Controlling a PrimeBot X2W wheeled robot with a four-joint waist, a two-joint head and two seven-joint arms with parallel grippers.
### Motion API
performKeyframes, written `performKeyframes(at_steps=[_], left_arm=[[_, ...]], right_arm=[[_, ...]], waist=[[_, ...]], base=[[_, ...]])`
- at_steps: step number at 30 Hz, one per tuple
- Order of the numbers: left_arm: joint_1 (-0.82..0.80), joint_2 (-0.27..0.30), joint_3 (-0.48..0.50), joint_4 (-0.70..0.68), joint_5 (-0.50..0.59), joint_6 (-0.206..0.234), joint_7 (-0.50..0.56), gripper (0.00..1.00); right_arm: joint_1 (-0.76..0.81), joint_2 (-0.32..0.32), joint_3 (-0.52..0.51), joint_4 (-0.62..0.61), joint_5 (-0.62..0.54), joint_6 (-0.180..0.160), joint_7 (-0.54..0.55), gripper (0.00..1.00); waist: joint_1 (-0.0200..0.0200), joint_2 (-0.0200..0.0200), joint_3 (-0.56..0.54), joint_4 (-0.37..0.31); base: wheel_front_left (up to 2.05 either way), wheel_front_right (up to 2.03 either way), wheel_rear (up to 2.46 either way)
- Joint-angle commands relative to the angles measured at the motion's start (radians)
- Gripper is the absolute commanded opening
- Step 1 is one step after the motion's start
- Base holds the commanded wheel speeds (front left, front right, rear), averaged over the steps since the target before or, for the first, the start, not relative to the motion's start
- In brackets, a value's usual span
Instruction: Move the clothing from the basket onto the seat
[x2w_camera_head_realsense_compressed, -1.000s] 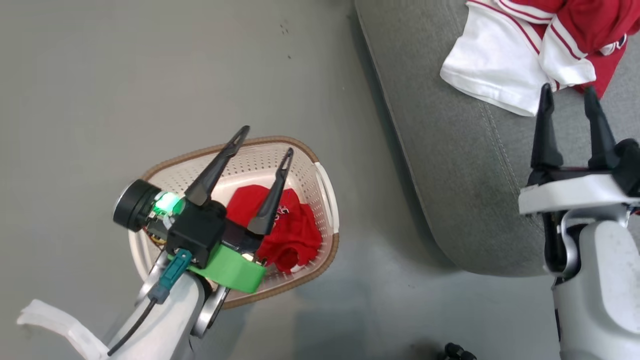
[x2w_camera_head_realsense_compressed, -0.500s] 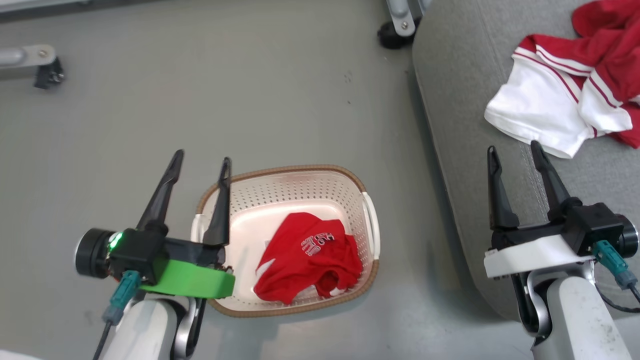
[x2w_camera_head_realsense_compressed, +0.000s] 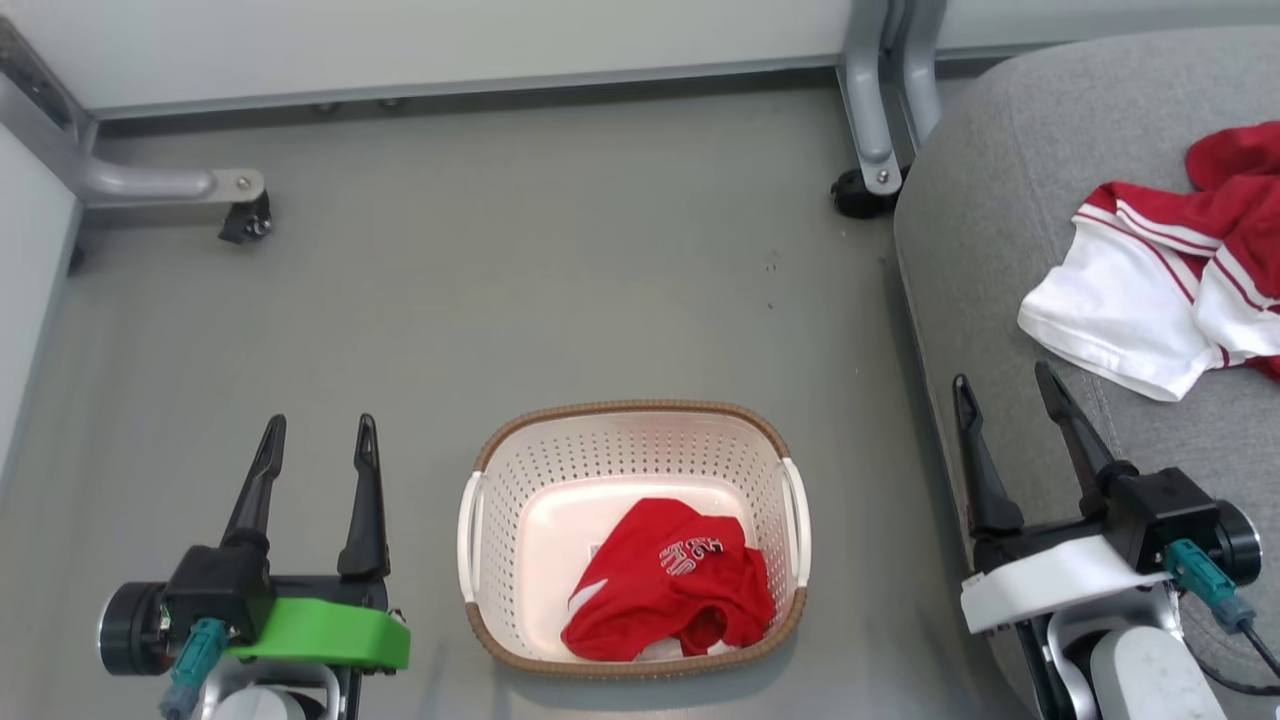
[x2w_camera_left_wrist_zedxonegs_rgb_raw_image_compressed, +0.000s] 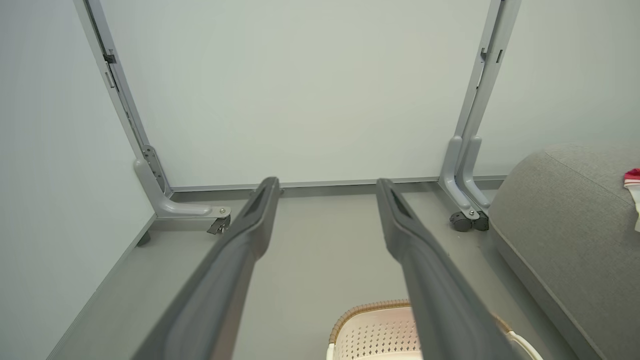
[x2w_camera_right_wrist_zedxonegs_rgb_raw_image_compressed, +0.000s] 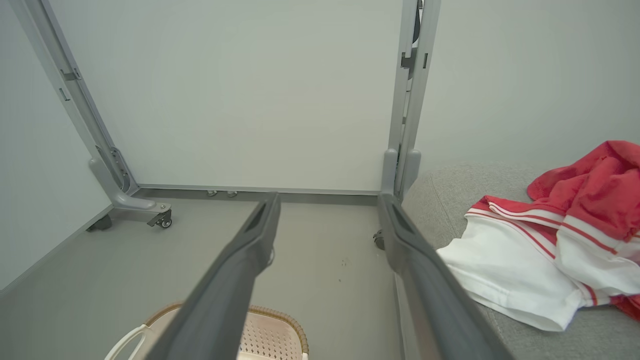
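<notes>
Basket (x2w_camera_head_realsense_compressed: 625, 452): oval, cream, perforated, with a brown rim. It stands upright on the grey floor (x2w_camera_head_realsense_compressed: 560, 260) at the near middle of the head view, just left of the seat (x2w_camera_head_realsense_compressed: 985, 250), with a strip of floor between the two. Contents: one red garment (x2w_camera_head_realsense_compressed: 665, 595), crumpled, white lettering uppermost, lying against the basket's near right wall; the far left part of the basket bottom is bare. Seat: a large grey upholstered cushion at the right. On it, toward the far right, lies a white-and-red garment (x2w_camera_head_realsense_compressed: 1125, 320). Its white panel with red-striped trim spreads toward the seat's left edge, and its red cloth is bunched beyond that and runs out of frame at the right. Left gripper (x2w_camera_head_realsense_compressed: 321, 422): above the floor, left of the basket and apart from it. Its fingers point toward the far wall, the jaws are parted with floor showing between them, and it holds nothing. Right gripper (x2w_camera_head_realsense_compressed: 1002, 375): over the seat's near left edge, right of the basket, fingers pointing far, jaws likewise parted and empty. Its tips are near the white panel's near edge but short of it. Surroundings: a pale wall panel (x2w_camera_head_realsense_compressed: 450, 40) along the far side. A grey metal frame leg (x2w_camera_head_realsense_compressed: 868, 110) with a black caster (x2w_camera_head_realsense_compressed: 855, 195) stands beside the seat's far left corner. A second leg with a caster stands at the far left.
</notes>
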Motion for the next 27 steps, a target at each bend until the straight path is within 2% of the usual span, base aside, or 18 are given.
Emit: performKeyframes(at_steps=[1,12,27], left_arm=[[0.025,-0.003,0.007,0.007,0.009,-0.008,0.000,1.00],[0.079,-0.029,0.046,0.045,0.057,-0.044,0.000,1.00],[0.103,-0.051,0.069,0.086,0.085,-0.061,0.000,1.00]], right_arm=[[0.024,-0.002,0.002,-0.005,0.009,0.000,0.006,1.00],[0.094,-0.002,0.018,-0.023,0.048,0.000,0.028,1.00],[0.120,-0.002,0.040,-0.020,0.072,0.000,0.036,1.00]], waist=[[0.0001,0.0000,-0.032,0.011],[0.0001,0.0000,-0.083,-0.004],[0.0001,0.0000,-0.108,-0.005]], base=[[0.00,0.00,0.00],[0.00,0.00,0.00],[0.00,0.00,0.00]])
